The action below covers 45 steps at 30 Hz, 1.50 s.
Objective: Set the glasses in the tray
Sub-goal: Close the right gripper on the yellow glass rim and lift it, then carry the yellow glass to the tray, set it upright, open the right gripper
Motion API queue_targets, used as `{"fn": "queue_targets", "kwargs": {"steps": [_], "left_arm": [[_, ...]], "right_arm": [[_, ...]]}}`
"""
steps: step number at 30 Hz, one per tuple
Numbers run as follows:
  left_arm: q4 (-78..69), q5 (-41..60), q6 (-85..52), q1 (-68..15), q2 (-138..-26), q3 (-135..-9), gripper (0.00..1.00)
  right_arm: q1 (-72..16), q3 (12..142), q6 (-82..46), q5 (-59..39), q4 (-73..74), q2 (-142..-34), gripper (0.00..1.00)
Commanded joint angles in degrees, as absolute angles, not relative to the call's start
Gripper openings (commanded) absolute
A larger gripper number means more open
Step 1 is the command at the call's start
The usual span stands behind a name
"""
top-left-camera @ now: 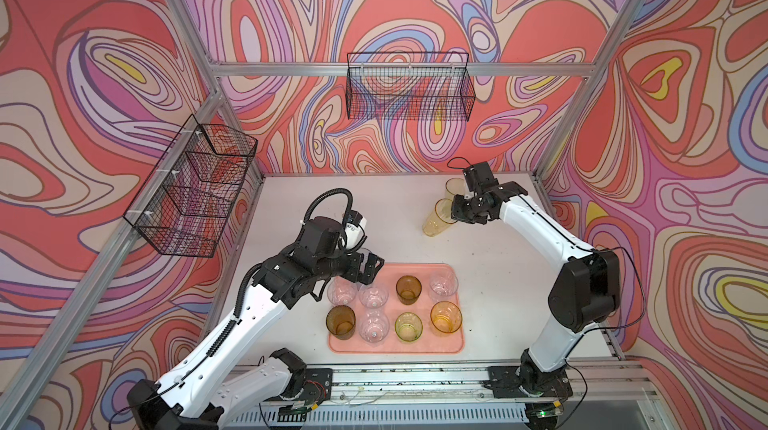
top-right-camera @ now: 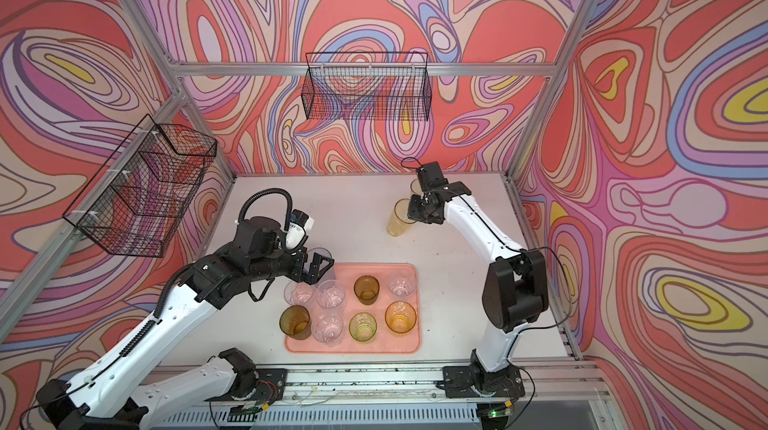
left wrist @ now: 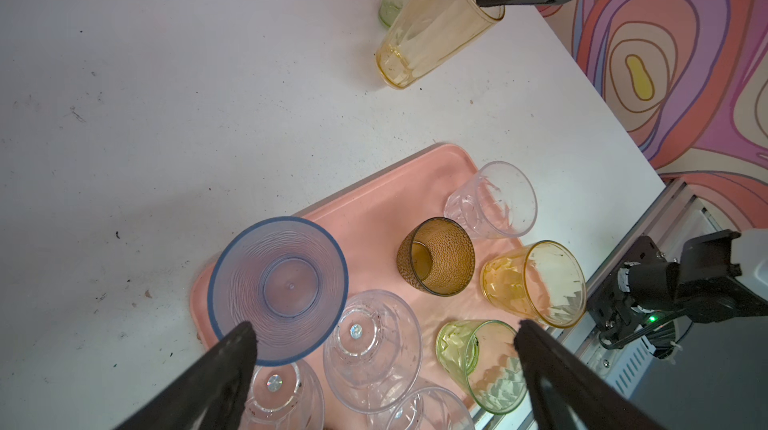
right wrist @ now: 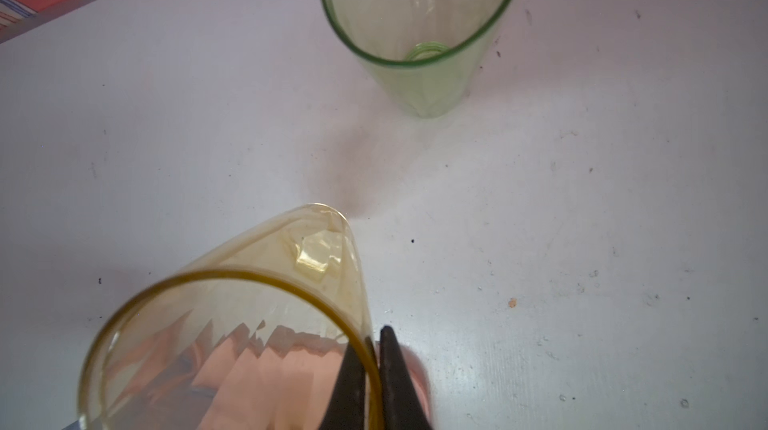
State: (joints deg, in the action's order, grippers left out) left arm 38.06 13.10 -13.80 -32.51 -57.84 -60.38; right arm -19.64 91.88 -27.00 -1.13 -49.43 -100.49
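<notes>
Seen from above, our right gripper (right wrist: 372,334) pinches the rim of a tall yellow tumbler (right wrist: 270,257) toward the far right of the table (top-left-camera: 519,282), one finger inside the glass and one outside. The tumbler hangs tilted, and we cannot tell whether its base touches the surface. A greenish tall tumbler (right wrist: 432,87) stands just behind it. Our left gripper (left wrist: 383,326) gapes wide, holding nothing, above the pink tray (left wrist: 374,199), where a pale blue tumbler (left wrist: 286,286) and eight short ones stand. A rim pinch lets a glass swing, so we would lift gently, carry it high over the standing glasses, and lower it upright onto the bare patch along the tray's far edge.
</notes>
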Motion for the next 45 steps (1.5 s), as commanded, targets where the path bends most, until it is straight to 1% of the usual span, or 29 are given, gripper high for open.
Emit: {"fn": "queue_targets", "kwargs": {"steps": [1,5,14,25,30,36,45], "left_arm": [[40.76,14.65,-15.05,-32.17,-57.3,-62.63,1.0],[42.96,15.52,-16.6,-32.17,-57.0,-63.06,1.0],[44.31,14.86,-18.87,-32.16,-54.34,-61.23,1.0],[43.9,13.95,-19.34,-32.17,-53.86,-59.72,1.0],[43.27,13.32,-19.01,-32.17,-54.29,-59.27,1.0],[41.64,9.64,-18.76,-32.17,-52.94,-57.48,1.0],[41.39,9.45,-19.07,-32.17,-52.73,-57.0,1.0]], "right_arm": [[-23.89,96.7,-25.28,1.24,-54.63,-99.28,0.0],[-27.96,101.17,-25.14,2.04,-58.75,-101.13,0.0],[-34.3,104.37,-26.18,2.55,-61.16,-104.36,0.0],[-37.95,103.63,-26.81,2.9,-60.69,-107.55,0.0],[-39.33,102.34,-27.66,4.5,-61.02,-106.99,0.0],[-41.63,99.94,-28.91,4.65,-61.09,-105.68,0.0],[-43.85,96.38,-30.8,5.66,-60.43,-105.46,0.0]]}}
